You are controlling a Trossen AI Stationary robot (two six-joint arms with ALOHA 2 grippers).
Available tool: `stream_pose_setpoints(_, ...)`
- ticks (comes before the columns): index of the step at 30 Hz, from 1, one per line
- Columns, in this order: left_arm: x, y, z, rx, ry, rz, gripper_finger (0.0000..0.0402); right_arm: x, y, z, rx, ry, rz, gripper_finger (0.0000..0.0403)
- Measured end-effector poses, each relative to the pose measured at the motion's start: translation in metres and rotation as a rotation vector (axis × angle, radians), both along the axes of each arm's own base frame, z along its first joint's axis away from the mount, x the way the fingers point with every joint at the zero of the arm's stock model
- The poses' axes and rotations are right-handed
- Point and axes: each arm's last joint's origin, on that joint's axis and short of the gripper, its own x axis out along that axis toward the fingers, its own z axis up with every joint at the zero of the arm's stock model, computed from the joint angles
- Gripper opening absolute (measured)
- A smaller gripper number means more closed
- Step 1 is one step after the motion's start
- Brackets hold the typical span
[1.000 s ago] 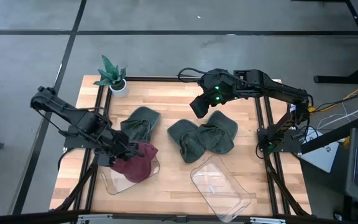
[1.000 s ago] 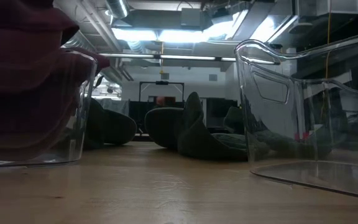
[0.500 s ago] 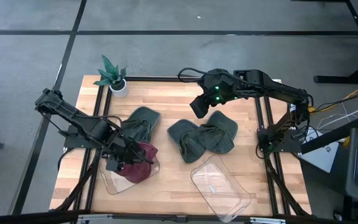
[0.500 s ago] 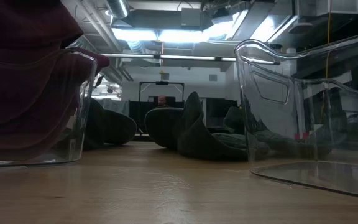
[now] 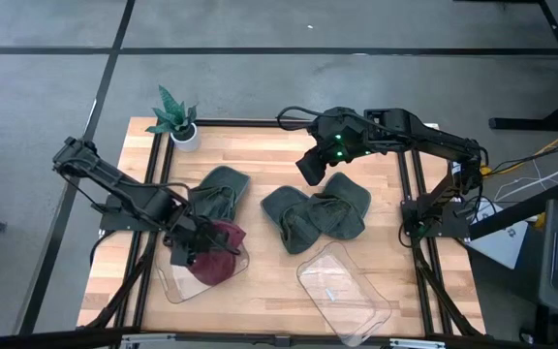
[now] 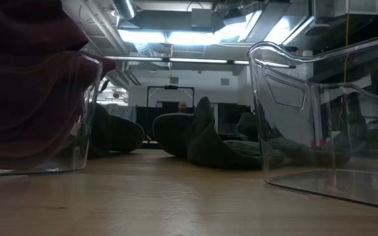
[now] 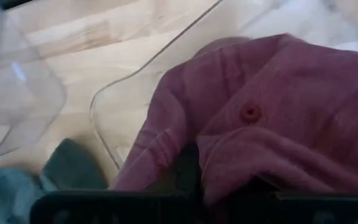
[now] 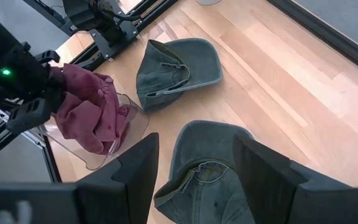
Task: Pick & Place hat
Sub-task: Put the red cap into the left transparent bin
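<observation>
The left gripper [image 5: 190,254] is clamped tight on the maroon hat [image 5: 217,256], holding it over the left clear bin [image 5: 176,287] so the soft cloth can settle inside the walls rather than drape over the rim; part of the hat already sags into the bin, and my read is that the placing step is nearly done, with letting go the move left. The hat is floppy ribbed fabric with a small button at its crown [image 7: 249,113], bunched and folded where the fingers pinch it. The bin is thin, glossy transparent plastic with rounded corners; a 2nd clear bin [image 5: 342,291] of the same kind sits empty near the front edge. The right gripper [image 5: 310,167] hangs with jaws spread and holding nothing above 2 crumpled green hats [image 5: 314,217], while a 3rd green hat [image 5: 217,189] lies just beside the maroon one on the pale wooden table [image 5: 260,155]
</observation>
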Motion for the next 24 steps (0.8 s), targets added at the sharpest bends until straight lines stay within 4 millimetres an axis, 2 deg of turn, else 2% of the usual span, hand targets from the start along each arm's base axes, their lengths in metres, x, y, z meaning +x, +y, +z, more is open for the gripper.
stream_pose_setpoints(5, -0.009, 0.006, 0.004, -0.046, -0.118, 0.047, 0.0004, 0.0, 0.0, 0.0, -0.003, 0.001, 0.002, 0.0205)
stream_pose_setpoints(9, -0.016, 0.014, 0.007, -0.133, -0.086, 0.145, 0.0012, 0.0, 0.0, 0.0, -0.005, 0.002, 0.005, 0.0205)
stream_pose_setpoints(16, -0.018, 0.023, 0.008, -0.153, -0.052, 0.221, 0.005, 0.0, 0.0, 0.0, -0.006, 0.002, 0.005, 0.0205)
stream_pose_setpoints(24, -0.026, 0.033, 0.009, -0.142, -0.006, 0.285, 0.0112, 0.0, 0.0, 0.0, -0.005, 0.002, 0.005, 0.0205)
